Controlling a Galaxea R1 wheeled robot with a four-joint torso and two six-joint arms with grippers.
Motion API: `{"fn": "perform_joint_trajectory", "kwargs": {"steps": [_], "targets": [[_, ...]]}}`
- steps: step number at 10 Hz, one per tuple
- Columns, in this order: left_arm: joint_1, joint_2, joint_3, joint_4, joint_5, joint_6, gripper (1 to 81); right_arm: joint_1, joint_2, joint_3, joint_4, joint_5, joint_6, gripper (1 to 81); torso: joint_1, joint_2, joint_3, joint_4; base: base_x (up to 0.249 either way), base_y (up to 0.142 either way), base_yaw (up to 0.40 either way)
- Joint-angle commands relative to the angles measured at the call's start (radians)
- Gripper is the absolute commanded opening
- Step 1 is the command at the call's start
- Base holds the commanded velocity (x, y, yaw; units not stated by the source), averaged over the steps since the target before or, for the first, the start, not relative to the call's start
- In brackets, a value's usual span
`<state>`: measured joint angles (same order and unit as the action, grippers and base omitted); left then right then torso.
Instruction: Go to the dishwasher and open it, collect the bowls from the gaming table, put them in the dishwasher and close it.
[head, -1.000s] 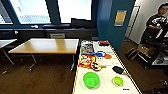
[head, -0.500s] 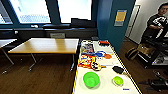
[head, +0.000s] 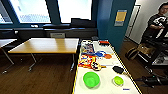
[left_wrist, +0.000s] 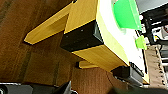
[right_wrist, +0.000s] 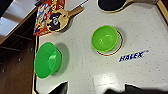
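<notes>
Two bowls sit on the near end of the gaming table (head: 106, 85): the larger bowl (head: 91, 79) to the left, the smaller bowl (head: 118, 80) to the right. Behind them lie a paddle (head: 118, 69) and boxes (head: 86, 61). A desk (head: 46, 45) stands left of the table; a person (head: 156, 23) stands far right.

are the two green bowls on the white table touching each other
Apart. The right wrist view shows bare white tabletop between the larger green bowl and the smaller green bowl; the head view shows the same gap.

Green bowls (head: 91, 79), white dotted gaming table (head: 107, 86)
</notes>
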<state>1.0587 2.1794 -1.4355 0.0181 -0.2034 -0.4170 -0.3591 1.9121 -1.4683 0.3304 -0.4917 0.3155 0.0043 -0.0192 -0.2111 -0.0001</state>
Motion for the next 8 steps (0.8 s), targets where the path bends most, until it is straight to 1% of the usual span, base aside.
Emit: {"fn": "perform_joint_trajectory", "kwargs": {"steps": [1, 3, 5, 6, 7, 8], "targets": [[-0.110, -0.076, 0.092, 0.011, 0.015, -0.003, 81.1, 0.140, -0.023, -0.021, 0.033, -0.047, 0.004, 81.1, 0.000, 0.000, 0.000, 0.000, 0.000, 0.000, 0.000], [-0.134, -0.078, 0.124, 0.006, 0.003, -0.003, 81.1, 0.145, 0.009, -0.049, 0.033, -0.047, 0.004, 81.1, 0.000, 0.000, 0.000, 0.000, 0.000, 0.000, 0.000], [-0.148, -0.076, 0.138, 0.006, -0.028, -0.019, 81.1, 0.145, 0.018, -0.068, 0.033, -0.047, 0.004, 81.1, 0.000, 0.000, 0.000, 0.000, 0.000, 0.000, 0.000], [-0.150, -0.064, 0.133, 0.008, -0.027, -0.019, 81.1, 0.150, 0.026, -0.070, 0.033, -0.047, 0.005, 81.1, 0.000, 0.000, 0.000, 0.000, 0.000, 0.000, 0.000], [-0.150, -0.055, 0.130, 0.010, -0.025, -0.019, 81.1, 0.159, 0.069, -0.096, 0.029, -0.050, 0.019, 81.1, 0.001, 0.000, 0.000, 0.000, 0.000, 0.000, 0.000], [-0.150, -0.049, 0.129, 0.010, -0.025, -0.019, 81.1, 0.156, 0.116, -0.145, 0.030, -0.047, 0.022, 81.1, 0.001, 0.001, 0.000, 0.000, 0.000, 0.000, 0.000]]}}
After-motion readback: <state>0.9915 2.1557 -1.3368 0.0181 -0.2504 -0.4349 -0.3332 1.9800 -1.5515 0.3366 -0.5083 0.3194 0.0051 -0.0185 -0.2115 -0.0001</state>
